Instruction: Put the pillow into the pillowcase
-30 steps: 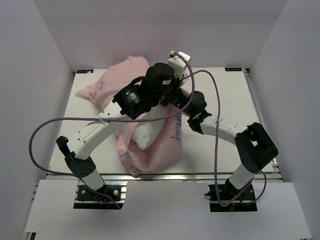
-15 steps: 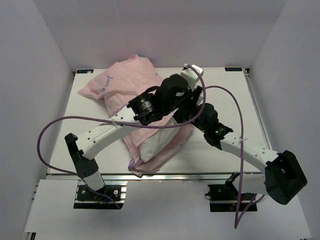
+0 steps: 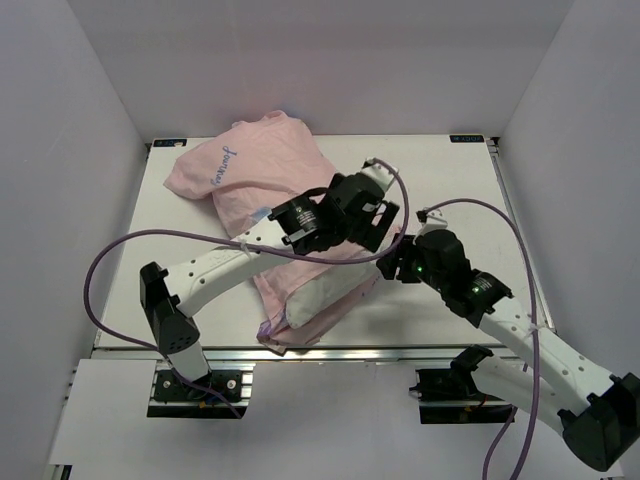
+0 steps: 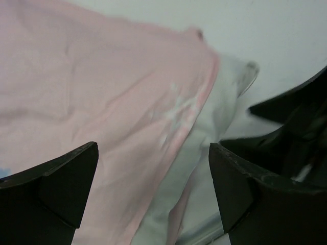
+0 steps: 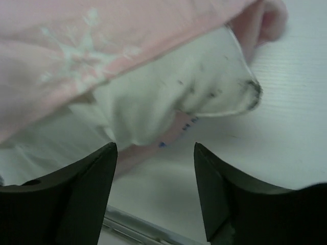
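Note:
The pillowcase (image 3: 250, 180), pale pink side up with purple lettering, lies rumpled from the table's back left down to the front middle. The white pillow (image 3: 335, 292) is mostly inside it, and one corner pokes out of the opening near the front. My left gripper (image 3: 385, 222) hovers open over the right part of the bundle; in the left wrist view the left gripper (image 4: 153, 168) has pillowcase (image 4: 102, 102) and pillow (image 4: 225, 97) below it and grips nothing. My right gripper (image 3: 400, 268) is open beside the pillow corner. The right wrist view shows the right gripper (image 5: 156, 173) over bare table, near pillow (image 5: 179, 97) and pillowcase (image 5: 76, 46).
The white table (image 3: 460, 190) is walled in by white panels at the back and both sides. A metal rail (image 3: 400, 350) runs along its front edge. Purple cables (image 3: 110, 260) loop off both arms, and the left arm (image 3: 230, 265) stretches over the bundle.
Both grippers have opened and let go of the fabric. The bundle has dropped flatter onto the table. The right arm has drawn back toward the front right, and the left gripper has come lower.

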Controlling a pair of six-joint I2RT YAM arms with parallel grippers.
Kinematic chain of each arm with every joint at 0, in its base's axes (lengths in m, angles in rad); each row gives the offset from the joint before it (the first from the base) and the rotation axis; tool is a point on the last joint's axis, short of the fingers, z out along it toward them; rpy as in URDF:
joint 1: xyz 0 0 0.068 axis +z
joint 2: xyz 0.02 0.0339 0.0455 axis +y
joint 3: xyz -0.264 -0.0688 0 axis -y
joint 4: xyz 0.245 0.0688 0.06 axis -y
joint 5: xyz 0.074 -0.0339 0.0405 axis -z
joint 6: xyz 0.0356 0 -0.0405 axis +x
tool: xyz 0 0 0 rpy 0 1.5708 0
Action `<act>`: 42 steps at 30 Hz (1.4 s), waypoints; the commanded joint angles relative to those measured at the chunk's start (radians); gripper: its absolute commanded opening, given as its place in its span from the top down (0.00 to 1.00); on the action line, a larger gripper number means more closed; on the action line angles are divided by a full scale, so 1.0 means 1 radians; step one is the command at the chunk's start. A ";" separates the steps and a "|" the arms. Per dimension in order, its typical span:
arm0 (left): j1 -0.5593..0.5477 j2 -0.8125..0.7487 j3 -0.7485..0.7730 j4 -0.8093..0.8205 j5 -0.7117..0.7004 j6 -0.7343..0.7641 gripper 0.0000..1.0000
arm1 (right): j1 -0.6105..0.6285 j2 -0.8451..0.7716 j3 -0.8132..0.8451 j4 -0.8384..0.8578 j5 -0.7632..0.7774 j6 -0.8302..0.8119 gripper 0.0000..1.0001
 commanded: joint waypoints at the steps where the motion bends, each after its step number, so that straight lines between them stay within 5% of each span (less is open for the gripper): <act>1: -0.002 -0.118 -0.127 -0.100 -0.006 -0.057 0.02 | -0.022 -0.038 0.013 -0.205 0.070 0.003 0.31; 2: -0.002 -0.138 -0.203 -0.093 0.039 -0.043 0.02 | -0.036 -0.041 0.013 -0.217 0.067 0.002 0.15; 3: -0.002 -0.159 -0.239 -0.070 0.061 -0.036 0.02 | -0.043 -0.043 0.017 -0.234 0.058 -0.012 0.11; 9: -0.002 -0.228 -0.415 0.028 0.236 0.055 0.02 | -0.082 -0.032 0.048 -0.277 0.021 -0.044 0.11; 19: -0.002 0.004 -0.461 -0.014 -0.036 0.043 0.02 | -0.122 -0.038 0.031 -0.242 -0.091 -0.070 0.11; 22: -0.002 0.100 -0.439 -0.034 -0.112 0.021 0.43 | -0.123 -0.066 0.031 -0.225 -0.100 -0.104 0.11; 23: 0.000 0.120 -0.411 -0.039 -0.170 -0.002 0.86 | -0.123 -0.072 0.033 -0.220 -0.100 -0.111 0.11; 24: 0.003 0.161 -0.393 -0.045 -0.204 -0.029 1.00 | -0.125 -0.083 0.036 -0.220 -0.102 -0.125 0.11; 29: 0.026 0.218 -0.108 -0.163 -0.361 -0.083 1.00 | -0.125 -0.089 0.045 -0.214 -0.119 -0.158 0.11; 33: 0.086 0.138 0.098 -0.116 -0.177 -0.059 1.00 | -0.125 -0.037 0.054 -0.184 -0.070 -0.130 0.11; 42: 0.150 -0.052 0.085 0.012 -0.043 -0.051 1.00 | -0.125 0.140 0.111 0.120 -0.169 -0.010 0.12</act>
